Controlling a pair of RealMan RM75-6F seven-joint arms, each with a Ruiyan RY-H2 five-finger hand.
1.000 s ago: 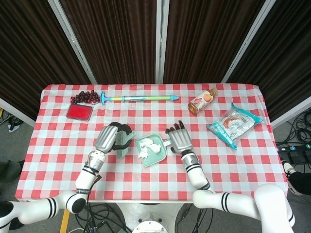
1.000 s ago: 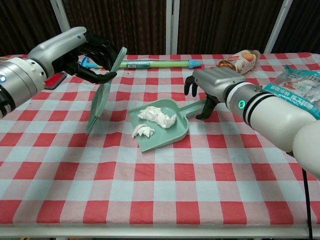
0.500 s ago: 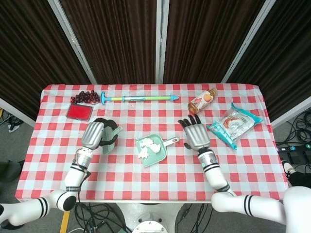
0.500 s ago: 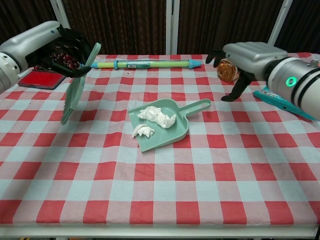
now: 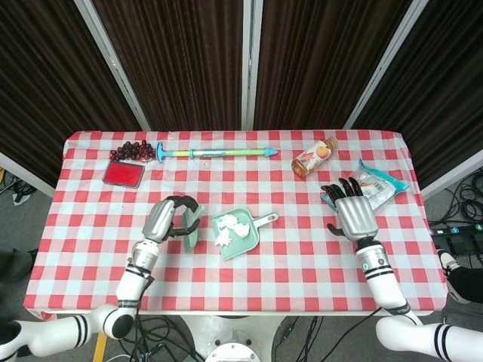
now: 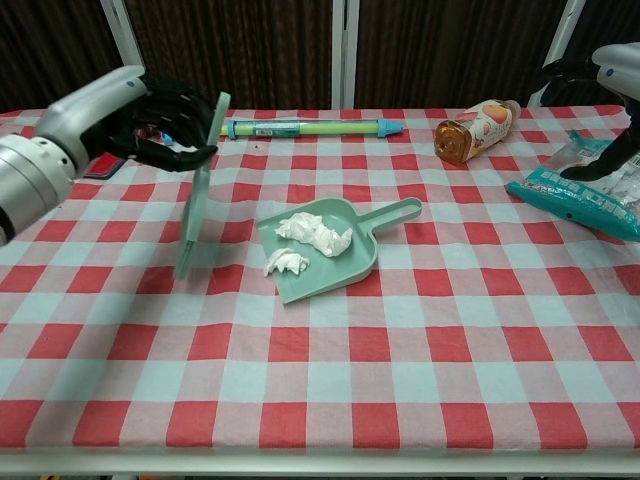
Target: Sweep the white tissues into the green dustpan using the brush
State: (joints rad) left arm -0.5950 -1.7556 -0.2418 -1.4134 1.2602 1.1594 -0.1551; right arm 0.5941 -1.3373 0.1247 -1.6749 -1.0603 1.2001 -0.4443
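Note:
The green dustpan (image 5: pixel 266 220) (image 6: pixel 352 262) lies mid-table, handle pointing right. One white tissue (image 6: pixel 316 232) (image 5: pixel 243 224) sits inside it. A second tissue (image 6: pixel 285 262) (image 5: pixel 223 240) lies across the pan's open lip, partly on the cloth. My left hand (image 5: pixel 170 217) (image 6: pixel 142 112) grips the green brush (image 6: pixel 198 190) (image 5: pixel 190 230), which hangs bristles down just left of the pan, apart from the tissues. My right hand (image 5: pixel 353 216) (image 6: pixel 612 62) is far to the right, open and holding nothing, next to the snack packet.
A snack packet (image 5: pixel 373 183) (image 6: pixel 590 185) and a lying bottle (image 5: pixel 313 157) (image 6: pixel 478 124) are at the right. Along the back edge lie a long green-and-blue tube (image 5: pixel 213 152) (image 6: pixel 305 127), a red box (image 5: pixel 124 173) and dark grapes (image 5: pixel 130 149).
My right hand has left the dustpan handle and drawn away to the right. My left hand swung the brush out to the left, then back beside the pan.

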